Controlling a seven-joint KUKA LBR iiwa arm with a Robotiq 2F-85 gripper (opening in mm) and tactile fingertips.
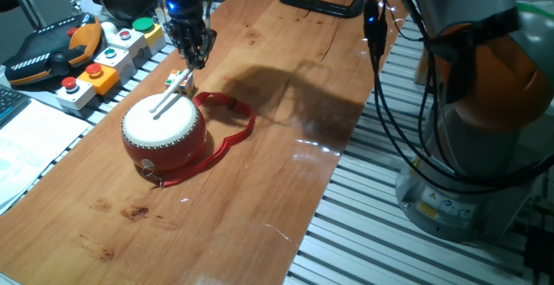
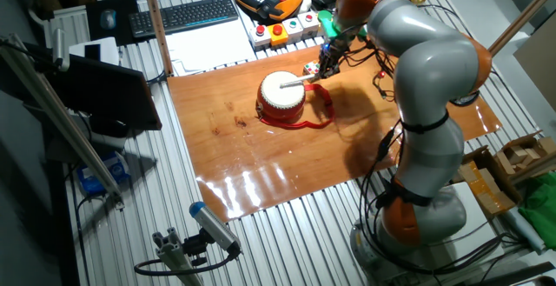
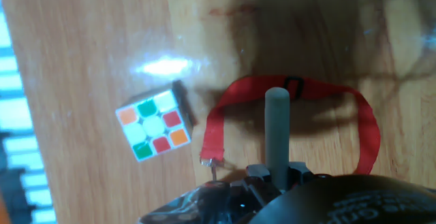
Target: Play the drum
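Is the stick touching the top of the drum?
Not touching. In one fixed view the stick slants down from the gripper and its far end hovers just over the drum skin, apart from its shadow.

The table [image 1: 260,146] is wood with a glossy varnish, lamp glare bouncing off it. The drum [image 1: 164,129] has a shiny red lacquered shell and a matt cream skin, and its strap [image 3: 354,115] looks like flat woven cloth. The stick [image 3: 276,129] looks matt grey. The cube [image 3: 153,124] has glossy plastic stickers.
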